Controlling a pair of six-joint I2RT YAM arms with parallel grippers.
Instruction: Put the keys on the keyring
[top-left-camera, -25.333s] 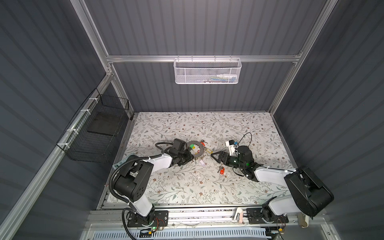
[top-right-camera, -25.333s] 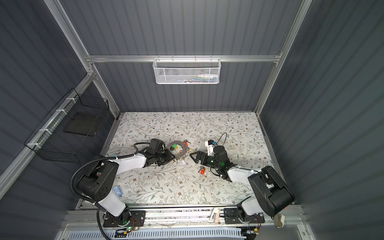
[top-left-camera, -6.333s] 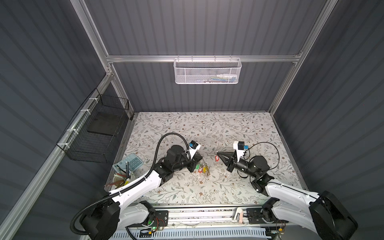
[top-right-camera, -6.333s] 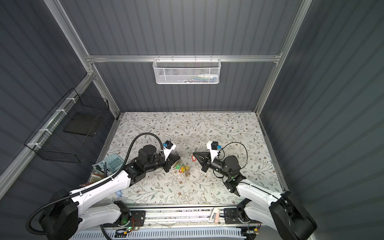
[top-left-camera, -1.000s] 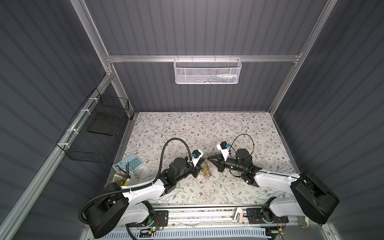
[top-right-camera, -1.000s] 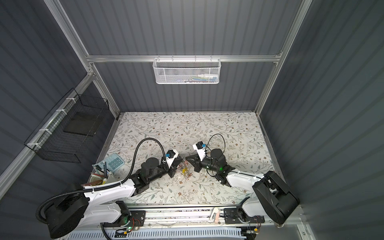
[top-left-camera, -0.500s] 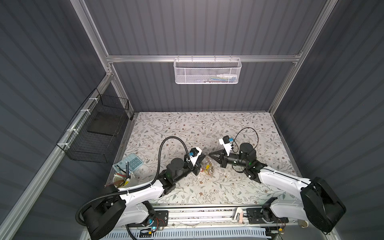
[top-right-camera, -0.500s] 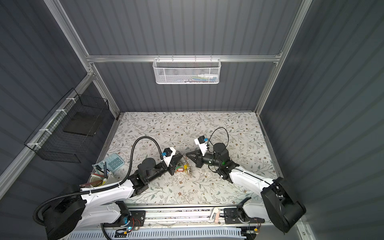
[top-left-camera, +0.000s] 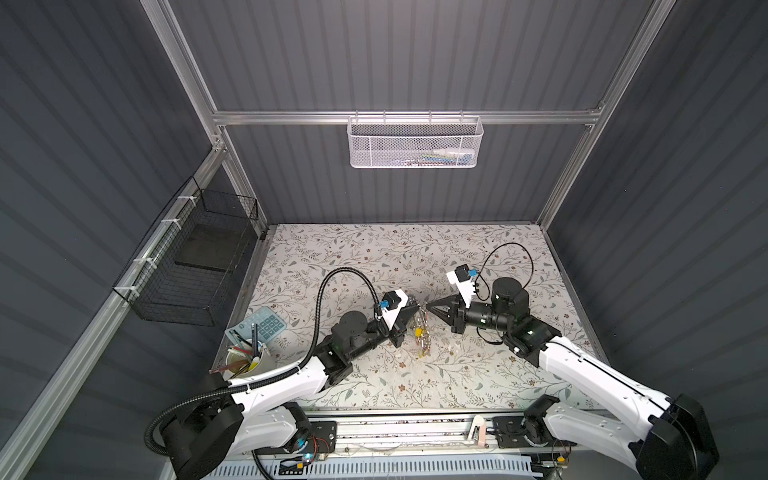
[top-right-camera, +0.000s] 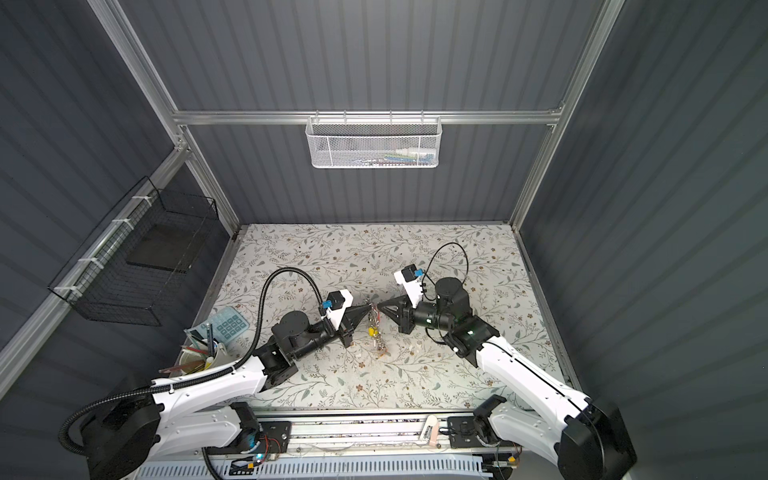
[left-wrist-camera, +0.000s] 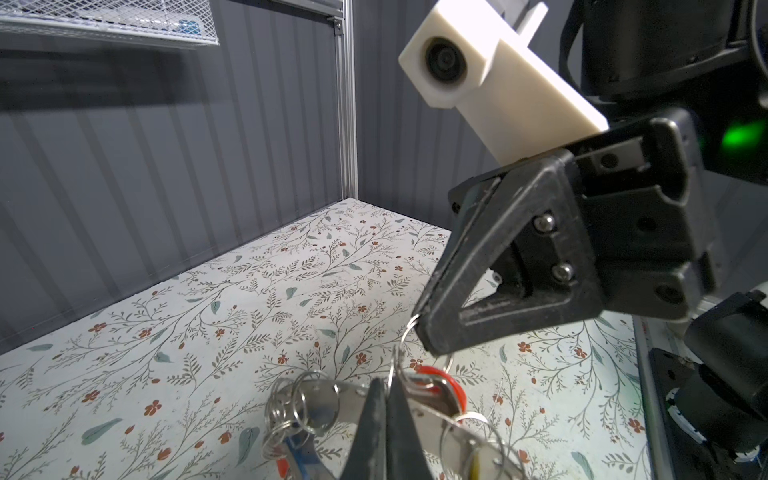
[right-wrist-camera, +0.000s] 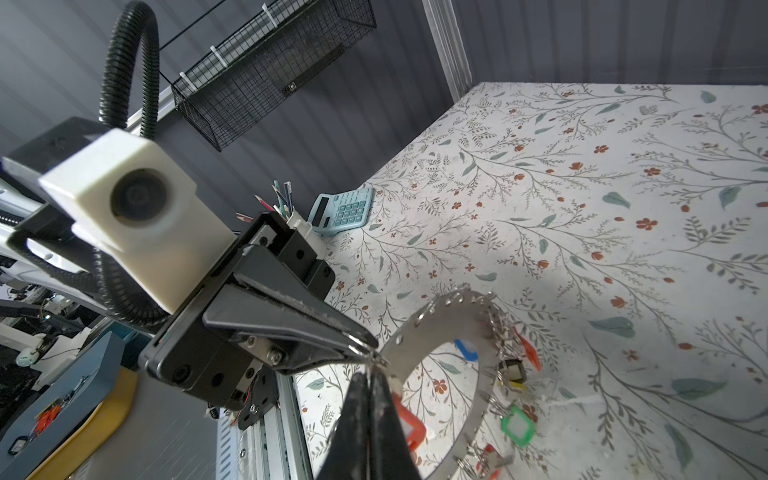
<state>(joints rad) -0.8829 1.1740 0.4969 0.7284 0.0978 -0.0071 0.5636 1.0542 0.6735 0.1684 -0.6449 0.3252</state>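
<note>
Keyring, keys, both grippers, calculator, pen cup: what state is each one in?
keyring: held up on edge, rim pinched in the left gripper.
keys: hanging from the right gripper at the keyring's rim; threaded or not, cannot tell.
left gripper: shut on the keyring.
right gripper: shut on the keys' wire ring.
calculator: lying flat on the table.
pen cup: upright, holding pens.

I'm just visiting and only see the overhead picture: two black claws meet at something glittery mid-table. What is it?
Observer: A flat grey metal keyring, its rim hung with coloured tags.
Operator: Does a claw hold it?
Observer: Yes, the left gripper is shut on its rim.
Operator: And the other claw?
Observer: The right gripper is shut on the keys, the bunch with the orange-red tag, right at the keyring's rim.
</note>
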